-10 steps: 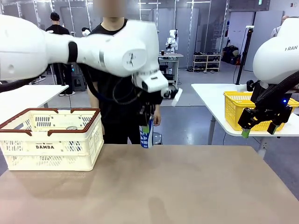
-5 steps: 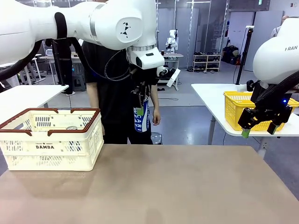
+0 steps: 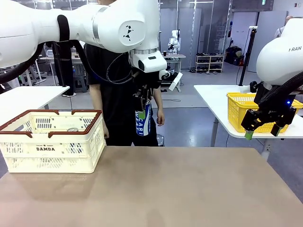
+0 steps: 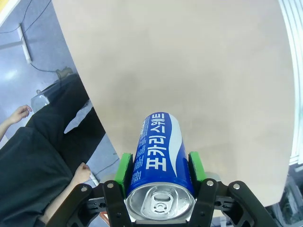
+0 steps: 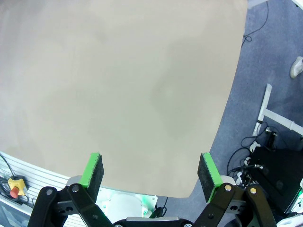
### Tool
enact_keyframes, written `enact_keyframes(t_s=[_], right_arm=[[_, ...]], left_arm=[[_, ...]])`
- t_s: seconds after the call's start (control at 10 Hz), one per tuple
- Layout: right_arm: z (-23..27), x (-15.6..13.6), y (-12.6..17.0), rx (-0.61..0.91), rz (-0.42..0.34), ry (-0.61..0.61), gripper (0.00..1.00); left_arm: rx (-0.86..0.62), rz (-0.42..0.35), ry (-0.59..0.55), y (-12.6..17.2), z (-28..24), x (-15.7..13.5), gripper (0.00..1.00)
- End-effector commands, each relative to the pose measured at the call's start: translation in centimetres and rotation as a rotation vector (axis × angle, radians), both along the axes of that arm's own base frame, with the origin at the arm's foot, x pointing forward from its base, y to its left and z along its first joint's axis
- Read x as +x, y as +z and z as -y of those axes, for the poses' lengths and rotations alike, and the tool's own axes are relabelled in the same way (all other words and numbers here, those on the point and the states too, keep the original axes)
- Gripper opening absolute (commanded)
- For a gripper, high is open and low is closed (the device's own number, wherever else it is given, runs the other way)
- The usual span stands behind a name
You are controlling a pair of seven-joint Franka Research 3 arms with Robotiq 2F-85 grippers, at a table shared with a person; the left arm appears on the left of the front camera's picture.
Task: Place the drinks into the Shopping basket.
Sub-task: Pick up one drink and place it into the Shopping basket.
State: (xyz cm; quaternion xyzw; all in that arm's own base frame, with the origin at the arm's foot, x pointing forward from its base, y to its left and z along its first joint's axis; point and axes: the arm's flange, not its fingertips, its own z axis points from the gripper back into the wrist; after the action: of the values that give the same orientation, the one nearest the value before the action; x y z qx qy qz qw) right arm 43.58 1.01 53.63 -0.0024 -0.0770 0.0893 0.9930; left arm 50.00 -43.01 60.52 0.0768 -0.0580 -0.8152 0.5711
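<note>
Left gripper (image 3: pixel 143 105) fingers clamped on the blue-and-white can (image 3: pixel 143 120), hanging upright, high over the table's (image 3: pixel 180 189) far edge. Shopping basket (image 3: pixel 52 140) sits at the far left. Carry left, keep the can vertical, clear the rim, lower inside before release. Right gripper (image 3: pixel 262 126) fingers spread wide, empty, far right.

A robotics lab in a large open hall. Beyond the tan table (image 3: pixel 189 184) lies a grey floor with white work tables (image 3: pixel 222 101) to either side, one bearing a yellow basket (image 3: pixel 241 111). Farther behind the table stand glass partitions, a shelf rack (image 3: pixel 209 63), and another small bench. Cables (image 5: pixel 246 161) trail on the floor beside the table.
</note>
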Motion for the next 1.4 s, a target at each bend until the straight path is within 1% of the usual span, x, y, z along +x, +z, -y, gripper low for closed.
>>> enact_keyframes(t_s=[0.0,0.1,0.2,0.3,0.5,0.7,0.8,1.0,1.1,1.3], right_arm=[[0.2,0.0,0.2,-0.003,-0.004,-0.001,1.00],[0.2,0.0,0.2,-0.003,-0.004,-0.001,1.00],[0.2,0.0,0.2,-0.003,-0.004,-0.001,1.00],[0.2,0.0,0.2,-0.003,-0.004,-0.001,1.00],[0.2,0.0,0.2,-0.003,-0.004,-0.001,1.00],[0.2,0.0,0.2,-0.003,-0.004,-0.001,1.00],[0.2,0.0,0.2,-0.003,-0.004,-0.001,1.00],[0.2,0.0,0.2,-0.003,-0.004,-0.001,1.00],[0.2,0.0,0.2,-0.003,-0.004,-0.001,1.00],[0.2,0.0,0.2,-0.003,-0.004,-0.001,1.00]], left_arm=[[0.000,0.000,0.000,0.0,0.0,0.0,0.58],[-0.003,-0.012,0.005,-0.5,-0.6,0.8,0.58],[-0.009,-0.006,0.019,-0.7,-2.1,1.7,0.58],[-0.015,-0.013,0.061,-0.6,-4.0,2.8,0.58],[-0.040,0.008,0.191,-0.1,-9.1,5.0,0.58],[-0.070,-0.004,0.315,0.1,-16.1,7.5,0.58],[-0.092,-0.020,0.341,0.5,-18.7,7.7,0.58],[-0.103,-0.021,0.466,0.9,-24.2,8.6,0.58],[-0.095,0.000,0.497,0.8,-26.2,9.0,0.58],[-0.127,0.033,0.508,0.4,-29.2,9.8,0.58]])
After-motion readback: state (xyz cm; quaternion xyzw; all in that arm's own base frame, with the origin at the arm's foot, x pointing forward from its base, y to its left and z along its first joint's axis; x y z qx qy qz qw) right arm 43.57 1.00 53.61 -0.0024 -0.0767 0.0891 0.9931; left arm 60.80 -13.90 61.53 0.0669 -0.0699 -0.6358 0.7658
